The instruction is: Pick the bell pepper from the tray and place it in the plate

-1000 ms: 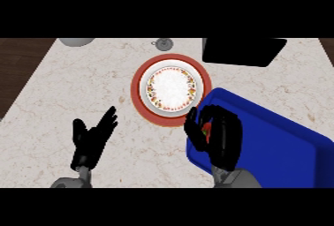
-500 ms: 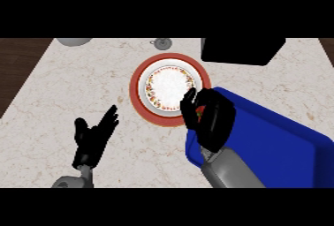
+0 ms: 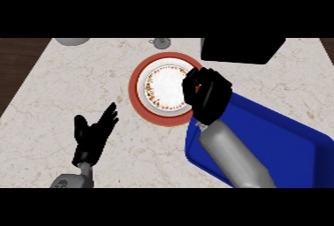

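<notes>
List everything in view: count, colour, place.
plate: 1, red rim, white centre with a dotted ring, counter middle.
tray: 1, blue, right of the plate, runs off the lower right.
pepper: 1, only a red sliver shows inside the right robot hand, over the plate's right rim.
box: 1, black, top right.
grey items: 2, top edge, cut off, kind unclear.
counter: 1, pale marble, dark wood to its left.
left robot hand: 1, black, open, resting lower left.
right robot hand: 1, black, curled, grey forearm across the tray.
</notes>
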Robot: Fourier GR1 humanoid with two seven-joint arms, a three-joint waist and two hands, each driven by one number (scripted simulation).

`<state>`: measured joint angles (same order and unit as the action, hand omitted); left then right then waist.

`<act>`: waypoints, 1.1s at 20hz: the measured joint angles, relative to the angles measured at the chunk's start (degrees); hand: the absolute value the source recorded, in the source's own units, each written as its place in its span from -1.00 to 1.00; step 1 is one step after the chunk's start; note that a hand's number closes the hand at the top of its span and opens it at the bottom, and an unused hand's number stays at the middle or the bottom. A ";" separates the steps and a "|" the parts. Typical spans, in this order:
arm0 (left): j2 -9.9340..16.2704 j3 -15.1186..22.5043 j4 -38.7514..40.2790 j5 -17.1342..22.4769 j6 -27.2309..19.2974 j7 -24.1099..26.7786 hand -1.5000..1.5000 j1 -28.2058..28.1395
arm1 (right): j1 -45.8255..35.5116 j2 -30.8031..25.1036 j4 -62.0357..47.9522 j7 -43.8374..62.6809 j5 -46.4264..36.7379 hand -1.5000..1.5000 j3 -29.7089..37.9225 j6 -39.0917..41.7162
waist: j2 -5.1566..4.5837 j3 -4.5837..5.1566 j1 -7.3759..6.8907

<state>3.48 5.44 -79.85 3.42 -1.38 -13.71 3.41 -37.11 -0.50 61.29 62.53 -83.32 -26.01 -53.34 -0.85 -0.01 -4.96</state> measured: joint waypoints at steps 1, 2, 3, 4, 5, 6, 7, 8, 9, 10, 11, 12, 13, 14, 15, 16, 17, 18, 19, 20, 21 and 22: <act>0.32 -0.26 0.09 0.25 0.40 0.24 0.00 -0.12 | -0.89 -0.02 -1.89 0.22 -0.22 1.00 0.30 -0.62 | -0.05 0.00 -0.08; 0.33 -0.20 -0.11 0.05 0.17 -0.17 0.00 0.10 | -1.79 -0.03 -3.63 0.25 -0.08 1.00 0.77 -1.44 | -0.09 -0.02 -0.07; 0.07 -0.03 -0.24 0.02 0.04 -0.32 0.00 0.22 | -3.27 -0.03 -5.35 0.37 0.11 1.00 1.65 -2.01 | -0.16 -0.04 -0.16; 0.06 -0.12 -0.10 0.17 0.22 -0.14 0.00 0.22 | -4.53 -0.03 -7.06 0.34 0.33 1.00 2.42 -2.80 | -0.20 -0.04 -0.15; -0.05 -0.12 -0.08 0.09 0.02 -0.18 0.00 0.16 | -5.56 -0.02 -8.69 0.14 0.90 1.00 3.09 -3.76 | -0.21 -0.04 -0.03; -0.21 0.02 0.06 -0.10 -0.10 0.07 0.00 0.08 | -5.98 0.01 -9.81 0.57 2.80 1.00 4.08 -3.60 | -0.26 -0.04 -0.04; -0.39 0.28 0.24 -0.27 -0.07 0.37 0.00 0.04 | -5.95 0.03 -11.33 0.86 4.63 -1.00 4.88 -3.58 | -0.39 -0.05 -0.17; -0.14 0.22 0.29 -0.21 0.26 0.64 0.00 -0.02 | -6.52 0.09 -13.32 1.24 6.46 -1.00 5.54 -3.07 | -0.50 -0.05 -0.38; -0.15 0.41 0.07 -0.23 0.40 0.72 0.00 -0.31 | -7.15 0.15 -15.37 1.43 8.60 -1.00 6.07 -2.56 | -0.60 -0.06 -0.69; -0.41 0.56 0.12 -0.23 0.34 0.49 0.00 0.13 | -7.67 0.20 -17.21 1.36 11.00 -1.00 6.34 -2.39 | -0.77 -0.08 -0.93; -0.25 0.41 0.40 -0.03 0.69 0.60 0.00 0.29 | -8.39 0.26 -18.78 1.07 13.75 -1.00 6.42 -2.37 | -0.86 -0.10 -1.06; -0.18 0.68 -0.16 -0.15 0.77 0.35 0.00 0.00 | -8.97 0.30 -20.29 0.50 16.37 -1.00 6.47 -2.73 | -0.89 -0.12 -1.32; -0.06 0.63 -0.01 -0.19 0.94 0.78 0.00 0.15 | -9.81 0.35 -21.65 -0.14 18.98 -1.00 6.59 -3.07 | -1.00 -0.14 -1.49; -0.01 0.40 0.21 -0.06 1.00 0.78 0.00 0.55 | -10.04 0.39 -22.65 -1.31 21.51 -1.00 6.27 -4.02 | -1.11 -0.15 -1.62; -0.13 0.57 0.10 -0.04 1.07 0.63 0.00 0.59 | -10.34 0.40 -23.55 -2.59 23.86 -1.00 5.91 -4.52 | -1.17 -0.18 -1.80; -0.05 0.51 0.05 -0.02 1.12 0.58 0.00 0.59 | -10.24 0.42 -23.91 -4.35 26.33 -1.00 5.48 -5.28 | -1.18 -0.19 -1.76; 0.05 0.40 0.24 -0.14 1.05 0.52 0.00 0.99 | -10.30 0.42 -24.08 -6.26 28.35 -1.00 5.36 -6.23 | -1.24 -0.22 -1.64; -0.31 0.60 0.18 -0.32 0.75 0.46 0.00 1.21 | -10.40 0.41 -24.17 -7.97 30.25 -1.00 4.94 -7.18 | -1.24 -0.23 -1.63; -0.30 0.68 0.13 -0.39 0.79 0.77 0.00 0.78 | -10.40 0.40 -24.05 -9.93 31.98 -1.00 4.78 -8.22 | -1.23 -0.24 -1.60; -0.30 0.66 0.29 -0.31 0.94 0.97 0.00 0.50 | -10.56 0.37 -23.86 -11.60 33.38 -1.00 4.38 -9.21 | -1.22 -0.25 -1.65; -0.03 0.34 0.16 -0.07 1.09 0.97 0.00 0.37 | -10.54 0.34 -23.48 -13.50 34.54 -1.00 4.54 -10.44 | -1.20 -0.25 -1.50; 0.22 0.08 0.06 0.18 1.32 0.98 0.00 0.26 | -10.64 0.31 -22.93 -15.25 35.61 -1.00 4.61 -11.68 | -1.14 -0.26 -1.34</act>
<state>3.69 5.52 -79.79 3.60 -0.06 -12.73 3.67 -47.75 -0.19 38.36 47.28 -47.71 -21.40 -65.02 -1.99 -0.27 -6.30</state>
